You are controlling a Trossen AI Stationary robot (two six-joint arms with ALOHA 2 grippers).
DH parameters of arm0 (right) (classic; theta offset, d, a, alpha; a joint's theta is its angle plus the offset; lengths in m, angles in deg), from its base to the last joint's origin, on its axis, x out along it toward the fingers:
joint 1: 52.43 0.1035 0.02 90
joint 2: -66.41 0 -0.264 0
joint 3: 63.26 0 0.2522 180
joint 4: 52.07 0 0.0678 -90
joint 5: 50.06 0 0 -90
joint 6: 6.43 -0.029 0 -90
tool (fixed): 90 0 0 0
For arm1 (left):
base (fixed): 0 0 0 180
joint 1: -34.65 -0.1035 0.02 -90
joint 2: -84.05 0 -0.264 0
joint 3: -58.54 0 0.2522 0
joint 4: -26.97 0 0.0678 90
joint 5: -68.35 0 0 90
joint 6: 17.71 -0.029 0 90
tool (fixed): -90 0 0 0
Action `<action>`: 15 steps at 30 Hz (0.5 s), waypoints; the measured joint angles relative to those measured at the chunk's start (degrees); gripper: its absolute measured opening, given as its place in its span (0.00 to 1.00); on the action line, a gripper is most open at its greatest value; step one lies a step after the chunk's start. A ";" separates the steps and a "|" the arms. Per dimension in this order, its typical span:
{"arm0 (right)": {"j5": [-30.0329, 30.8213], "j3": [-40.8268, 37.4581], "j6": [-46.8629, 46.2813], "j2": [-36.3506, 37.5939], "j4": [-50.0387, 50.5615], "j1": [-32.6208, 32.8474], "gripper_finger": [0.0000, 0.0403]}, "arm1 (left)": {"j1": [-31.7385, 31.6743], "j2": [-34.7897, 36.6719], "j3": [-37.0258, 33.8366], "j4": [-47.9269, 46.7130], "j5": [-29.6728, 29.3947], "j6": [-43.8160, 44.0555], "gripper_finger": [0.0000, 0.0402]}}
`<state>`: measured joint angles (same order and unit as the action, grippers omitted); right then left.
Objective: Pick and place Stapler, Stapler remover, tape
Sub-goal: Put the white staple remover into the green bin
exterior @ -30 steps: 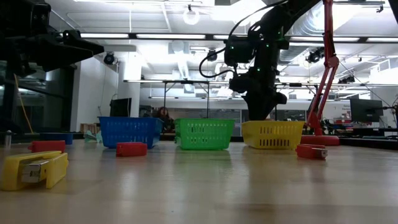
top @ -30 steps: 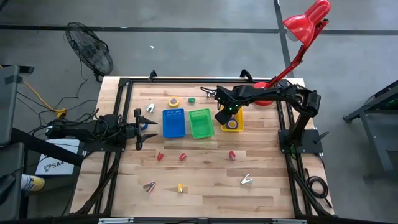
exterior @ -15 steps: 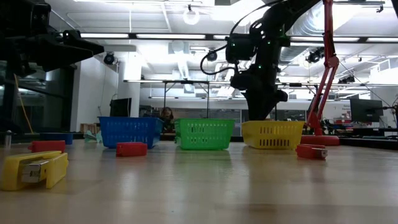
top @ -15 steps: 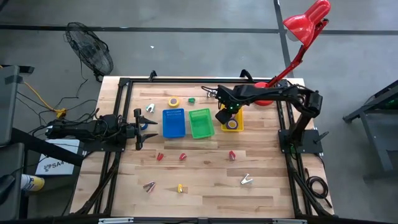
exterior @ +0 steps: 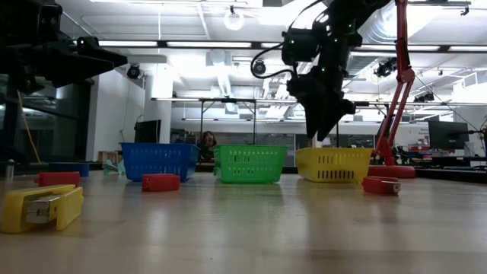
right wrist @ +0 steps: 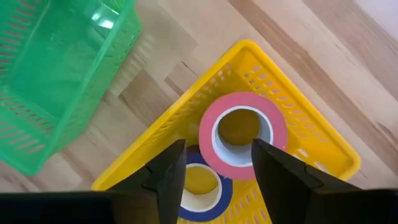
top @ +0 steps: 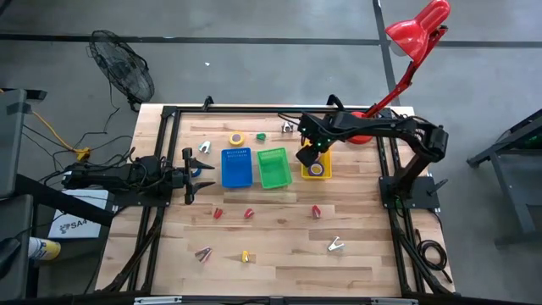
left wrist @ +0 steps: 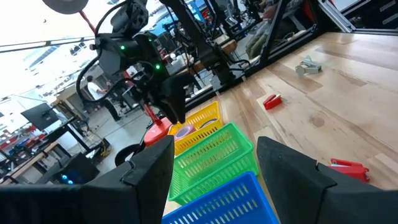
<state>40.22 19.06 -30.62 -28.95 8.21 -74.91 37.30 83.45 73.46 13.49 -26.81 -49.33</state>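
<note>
Tape: pink roll [right wrist: 244, 134] and blue roll [right wrist: 198, 182] lie in the yellow bin [right wrist: 311, 149]; right gripper [right wrist: 214, 165] spread above, empty; staplers remain on the surface [top: 279, 229], lower frame.

The right gripper [top: 307, 156] has risen above the yellow bin [top: 323, 171] — fingers now parted, empty.
</note>
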 joint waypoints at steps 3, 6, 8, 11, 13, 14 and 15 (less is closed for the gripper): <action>0.00 0.00 0.02 0.96 1.00 0.00 0.43 | -0.01 -0.02 0.01 0.01 0.00 -0.01 0.56; -0.02 0.00 0.15 1.81 1.81 0.02 0.43 | -0.01 -0.01 0.01 0.01 0.00 0.00 0.56; -0.06 0.00 0.19 2.38 2.60 0.02 0.43 | -0.01 0.00 -0.01 0.02 0.01 0.01 0.56; -0.06 0.00 0.42 3.51 3.48 0.09 0.43 | -0.01 -0.01 0.00 0.00 -0.01 -0.01 0.56; 0.00 0.00 1.03 4.22 4.29 0.31 0.43 | -0.01 -0.01 -0.01 0.00 0.01 0.00 0.56; 0.13 0.00 1.16 4.63 4.71 0.37 0.43 | -0.01 0.00 0.00 0.00 0.00 0.01 0.56; 0.49 0.00 1.23 4.86 5.13 0.39 0.43 | -0.01 0.00 -0.01 0.00 0.01 0.01 0.56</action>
<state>40.71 19.06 -29.39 -24.09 13.34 -74.51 37.29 83.45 73.45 13.49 -26.80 -49.32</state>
